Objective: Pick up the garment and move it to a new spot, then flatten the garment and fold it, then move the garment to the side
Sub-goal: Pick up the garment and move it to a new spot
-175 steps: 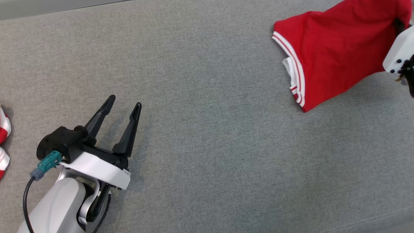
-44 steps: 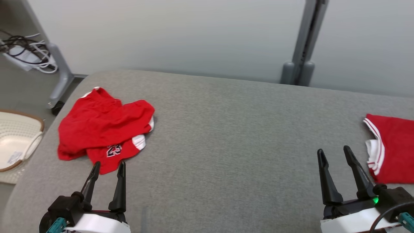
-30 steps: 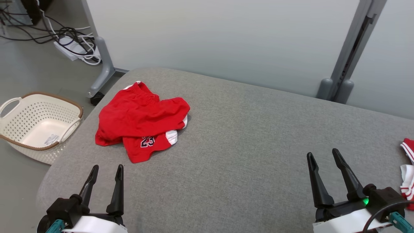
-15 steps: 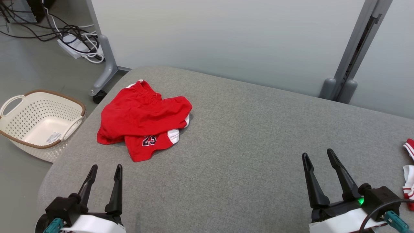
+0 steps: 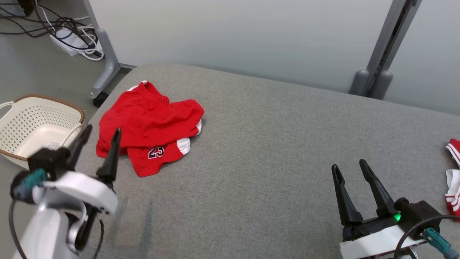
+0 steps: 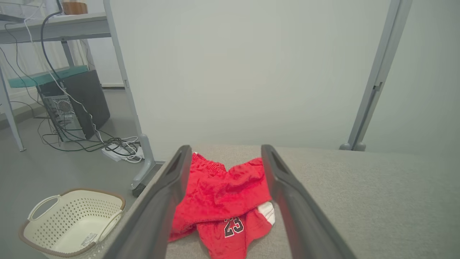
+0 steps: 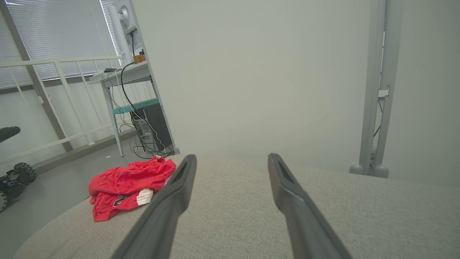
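Observation:
The garment (image 5: 151,124) is a pair of red shorts with white trim and the number 23, lying crumpled on the left part of the grey cushioned surface (image 5: 273,151). My left gripper (image 5: 102,128) is raised just in front of the garment's near left edge, open and empty. In the left wrist view, the garment (image 6: 222,190) lies beyond and between the open fingers of my left gripper (image 6: 225,148). My right gripper (image 5: 349,165) hovers open and empty at the near right, far from the garment. From the right wrist, the garment (image 7: 129,183) lies far left of the right gripper (image 7: 231,156).
A second red and white cloth (image 5: 453,172) lies at the surface's right edge. A cream basket (image 5: 57,101) stands on the floor left of the surface. Behind it are a wheeled table leg (image 5: 104,68) and floor cables (image 5: 72,36). A grey post (image 5: 381,46) rises at the back right.
My left arm has lifted and swung forward, so its fingers now stand beside the garment's near left edge. The right gripper has opened and moved away from the second cloth. The head camera has shifted slightly.

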`<state>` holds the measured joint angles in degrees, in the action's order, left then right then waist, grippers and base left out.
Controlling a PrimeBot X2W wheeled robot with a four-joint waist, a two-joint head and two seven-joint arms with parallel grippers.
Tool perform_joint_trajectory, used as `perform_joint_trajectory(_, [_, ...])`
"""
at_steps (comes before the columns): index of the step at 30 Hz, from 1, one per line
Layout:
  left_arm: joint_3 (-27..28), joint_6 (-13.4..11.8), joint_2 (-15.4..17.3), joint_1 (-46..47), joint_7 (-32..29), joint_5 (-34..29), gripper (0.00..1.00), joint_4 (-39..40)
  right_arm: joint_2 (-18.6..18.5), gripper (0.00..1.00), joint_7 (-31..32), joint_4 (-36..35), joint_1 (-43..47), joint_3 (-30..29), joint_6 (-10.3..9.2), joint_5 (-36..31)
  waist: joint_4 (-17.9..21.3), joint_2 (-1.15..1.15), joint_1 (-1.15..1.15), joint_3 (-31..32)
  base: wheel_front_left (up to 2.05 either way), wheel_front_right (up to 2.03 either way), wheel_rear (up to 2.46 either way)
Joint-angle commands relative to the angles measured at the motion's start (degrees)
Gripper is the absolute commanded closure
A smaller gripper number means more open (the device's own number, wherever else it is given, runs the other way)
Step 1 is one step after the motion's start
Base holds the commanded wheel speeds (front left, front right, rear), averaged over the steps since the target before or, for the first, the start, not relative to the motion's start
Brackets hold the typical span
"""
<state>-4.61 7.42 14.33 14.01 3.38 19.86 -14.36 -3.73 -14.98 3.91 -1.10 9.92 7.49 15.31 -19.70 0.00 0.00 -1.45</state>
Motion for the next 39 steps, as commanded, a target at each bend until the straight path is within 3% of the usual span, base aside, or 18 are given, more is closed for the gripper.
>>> perform_joint_trajectory(1, [-0.6,0.1,0.9,2.5,-1.7,1.3,0.0,0.1,-0.1,0.0,-0.2,0.2,-0.9,0.0,0.02,-0.2,0.9,0.0,0.0,-1.3,0.0,0.0,0.0])
perform_joint_trajectory(7, [-2.8,0.1,4.1,9.7,-9.8,7.7,0.0,-1.9,0.2,0.0,-0.2,0.5,-3.1,0.5,0.02,-0.4,3.1,0.0,0.0,-4.6,0.0,0.0,0.0])
perform_joint_trajectory(18, [-10.8,0.1,12.1,24.9,-28.9,25.9,0.0,-13.6,0.6,0.0,-0.2,0.6,-9.0,2.0,0.02,-1.5,8.7,0.0,0.0,-12.6,0.0,0.0,0.0])
perform_joint_trajectory(25, [-16.5,0.1,16.6,31.8,-32.3,29.9,0.0,-22.0,0.7,0.0,-0.2,-0.3,-12.3,3.0,0.02,-2.0,13.4,0.0,0.0,-16.3,0.0,0.0,0.0])
perform_joint_trajectory(31, [-16.9,0.1,17.5,35.6,-35.6,35.2,0.0,-30.1,0.7,0.0,-0.2,-1.3,-14.0,3.7,0.02,-1.3,17.4,0.0,0.0,-18.8,0.0,0.0,0.0])
perform_joint_trajectory(39, [-18.0,0.1,19.0,38.5,-38.0,37.5,0.0,-38.1,0.7,0.0,-0.2,-3.5,-15.1,6.1,0.02,0.0,22.2,0.0,0.0,-21.1,0.0,0.0,0.0])
